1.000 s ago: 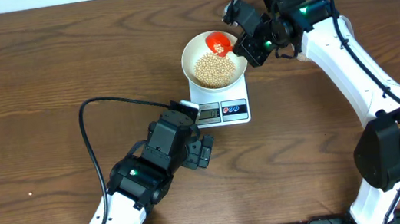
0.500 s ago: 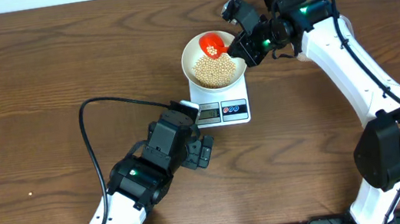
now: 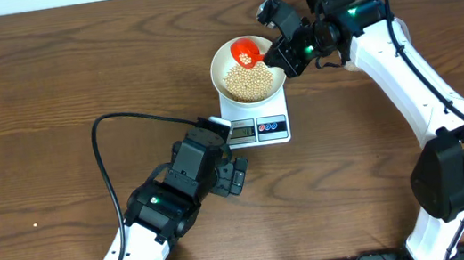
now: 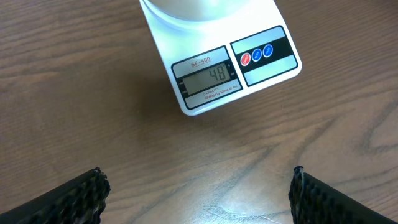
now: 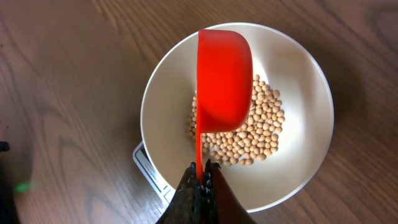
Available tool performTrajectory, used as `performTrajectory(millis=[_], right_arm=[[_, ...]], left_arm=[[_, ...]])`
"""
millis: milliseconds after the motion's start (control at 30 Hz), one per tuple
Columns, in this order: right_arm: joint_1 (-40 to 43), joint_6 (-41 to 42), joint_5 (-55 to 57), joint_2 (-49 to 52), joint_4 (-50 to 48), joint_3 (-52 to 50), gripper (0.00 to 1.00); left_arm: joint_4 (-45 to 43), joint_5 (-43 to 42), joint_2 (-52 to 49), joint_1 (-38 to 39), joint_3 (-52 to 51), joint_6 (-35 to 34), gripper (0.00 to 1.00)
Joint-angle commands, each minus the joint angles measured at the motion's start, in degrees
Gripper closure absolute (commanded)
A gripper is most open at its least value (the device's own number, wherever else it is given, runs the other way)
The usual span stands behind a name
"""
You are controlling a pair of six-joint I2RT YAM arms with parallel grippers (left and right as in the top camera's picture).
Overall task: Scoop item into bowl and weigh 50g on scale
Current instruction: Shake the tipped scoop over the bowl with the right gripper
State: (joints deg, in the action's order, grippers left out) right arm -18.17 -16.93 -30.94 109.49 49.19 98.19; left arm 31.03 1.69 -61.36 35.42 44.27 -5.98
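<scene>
The white bowl (image 3: 221,59) stands on the white scale (image 3: 259,128) and holds a heap of pale tan beans (image 3: 248,81). My right gripper (image 3: 280,54) is shut on the handle of a red scoop (image 3: 245,52), held over the bowl's far side with a few beans in it. In the right wrist view the red scoop (image 5: 222,78) hangs above the beans (image 5: 258,130) in the bowl (image 5: 305,93), gripper (image 5: 202,171) shut on its handle. My left gripper (image 4: 198,186) is open and empty just in front of the scale (image 4: 217,74), whose display reads 48.
The brown wooden table (image 3: 47,91) stretches left and right of the scale. A black cable (image 3: 105,156) loops over the table left of my left arm. The table's back edge runs along the top.
My right gripper moved the red scoop a little to the left and back over the bowl, then held still. The left arm has not moved.
</scene>
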Motion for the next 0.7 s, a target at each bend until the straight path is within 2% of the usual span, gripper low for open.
performTrajectory(millis=[0,667], right_arm=[[0.3,0.6,-1.1,-1.2,-0.2,0.0,0.99],[-0.4,-2.6,6.6,-1.2,-0.1,0.0,0.99]], left_arm=[[0.0,0.5,-0.1,0.1,0.4,0.1,0.05],[0.0,0.5,-0.1,0.1,0.4,0.2,0.05]])
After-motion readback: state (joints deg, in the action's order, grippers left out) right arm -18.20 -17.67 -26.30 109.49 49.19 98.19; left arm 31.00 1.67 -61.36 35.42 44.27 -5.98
